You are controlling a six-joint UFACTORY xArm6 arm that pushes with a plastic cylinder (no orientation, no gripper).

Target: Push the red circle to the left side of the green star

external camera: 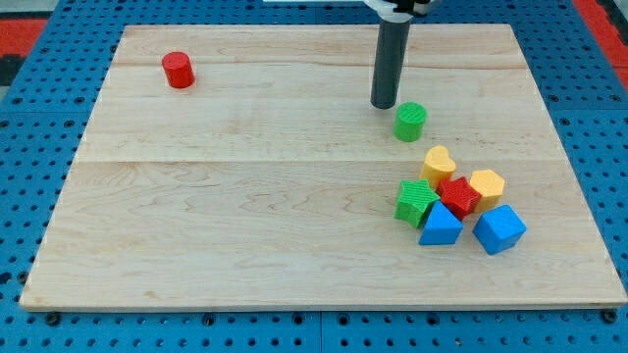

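- Wooden bench [245, 216] seen from above and slightly in front, with a blue pegboard surround on all sides.
- Red circle [179, 71], a short cylinder, stands alone in the upper left of the frame, well apart from every other block.
- Green star [417, 202] sits in the lower right, at the left edge of a tight cluster.
- Touching or just beside the star: a red star [458, 196] to its right, a yellow heart-like block [439, 164] above, a yellow hexagon [487, 185] further right, a blue triangle [441, 226] below, and a blue cube [499, 229] at the cluster's lower right.
- Green circle [410, 122], another short cylinder, stands apart above the cluster.
- My tool is a plain dark rod that cannot open or close and holds nothing; my tip [383, 105] rests on the bench in the upper middle right, just beside the green circle on its left, with a narrow gap showing.
- My tip is well apart from the red circle, so I judge the push has not begun and this is the approach step.
- Next, as I read it, I must travel to the upper left, get round to the far upper-left side of the red circle, then push it diagonally down and right across the open wood.
- The push should stop just left of the green star without knocking the cluster.
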